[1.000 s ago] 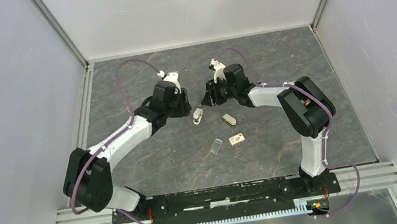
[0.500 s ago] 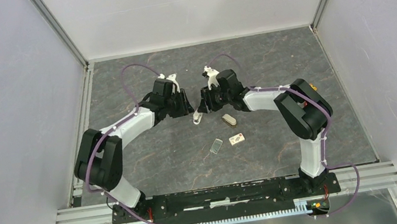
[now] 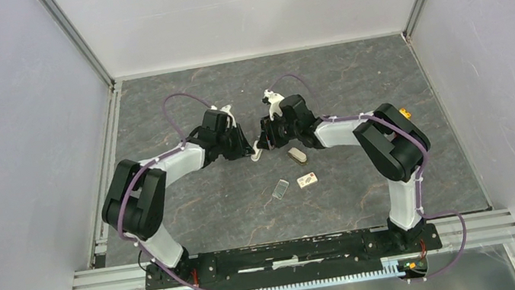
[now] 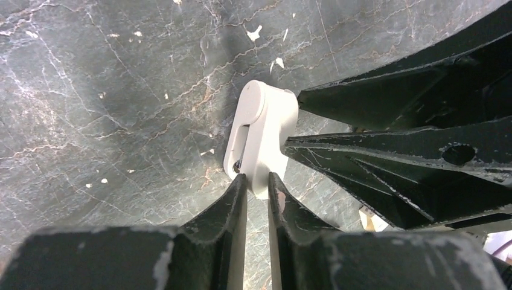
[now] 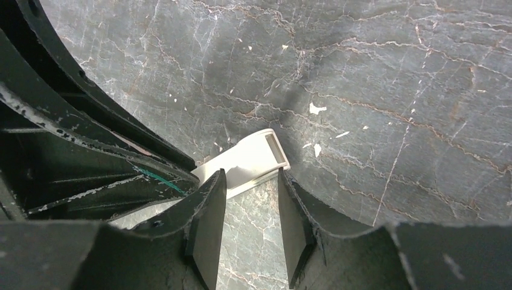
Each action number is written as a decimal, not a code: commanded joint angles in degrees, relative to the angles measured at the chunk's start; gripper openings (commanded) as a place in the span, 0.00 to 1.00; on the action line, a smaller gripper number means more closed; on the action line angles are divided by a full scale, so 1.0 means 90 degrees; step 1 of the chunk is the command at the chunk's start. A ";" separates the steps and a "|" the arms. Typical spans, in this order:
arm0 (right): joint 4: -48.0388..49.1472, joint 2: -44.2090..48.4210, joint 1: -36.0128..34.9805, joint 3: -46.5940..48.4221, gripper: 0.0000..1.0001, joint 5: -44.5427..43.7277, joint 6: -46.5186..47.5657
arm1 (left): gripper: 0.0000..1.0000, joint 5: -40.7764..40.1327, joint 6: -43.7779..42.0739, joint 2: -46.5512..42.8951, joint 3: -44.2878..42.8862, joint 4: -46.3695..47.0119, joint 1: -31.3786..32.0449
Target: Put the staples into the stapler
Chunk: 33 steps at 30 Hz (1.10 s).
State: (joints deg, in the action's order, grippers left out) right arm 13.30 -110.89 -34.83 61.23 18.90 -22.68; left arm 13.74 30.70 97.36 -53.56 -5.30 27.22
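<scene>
Both grippers met at the white stapler, mid-table.

Nearest the arm bases, just below the middle of the top view, lay a clear lid (image 3: 281, 189) and, just to its right, a small whitish box (image 3: 307, 180) with a red mark; the staples were too small to make out; a little farther up sat a small tan block (image 3: 297, 155), apart from both; beyond it, at the centre of the dark marbled table (image 3: 352, 77), lay the stapler (image 3: 257, 150); the left gripper (image 4: 258, 183) reached in from the left, its fingers almost together and pinching the stapler's near end; the right gripper (image 5: 250, 178) came from the right, its fingers parted, both on the same long side of the stapler, towards its other end, tips close against it.
</scene>
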 commanded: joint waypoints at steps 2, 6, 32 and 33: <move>-0.0066 -0.0155 -0.0153 -0.0485 0.42 -0.0468 0.0190 | 0.20 -0.0392 0.0306 0.0409 0.0391 0.0199 0.0222; 0.0057 -0.0114 -0.0160 -0.0449 0.42 -0.0332 0.0253 | 0.21 -0.0510 0.0331 0.0340 0.0314 0.0177 0.0237; -0.3187 0.6072 0.0106 -0.0861 0.98 -0.2867 0.1463 | 1.00 -0.1050 -0.1584 -0.4749 -0.1606 -0.2337 0.0230; -0.3285 0.6385 0.0102 -0.0981 0.98 -0.2987 0.1392 | 1.00 -0.0921 -0.1597 -0.4954 -0.1508 -0.2336 0.0233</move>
State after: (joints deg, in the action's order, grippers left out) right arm -11.68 -60.73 -33.80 56.86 -0.71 -9.56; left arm 0.71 20.03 58.43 -70.57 -25.23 29.34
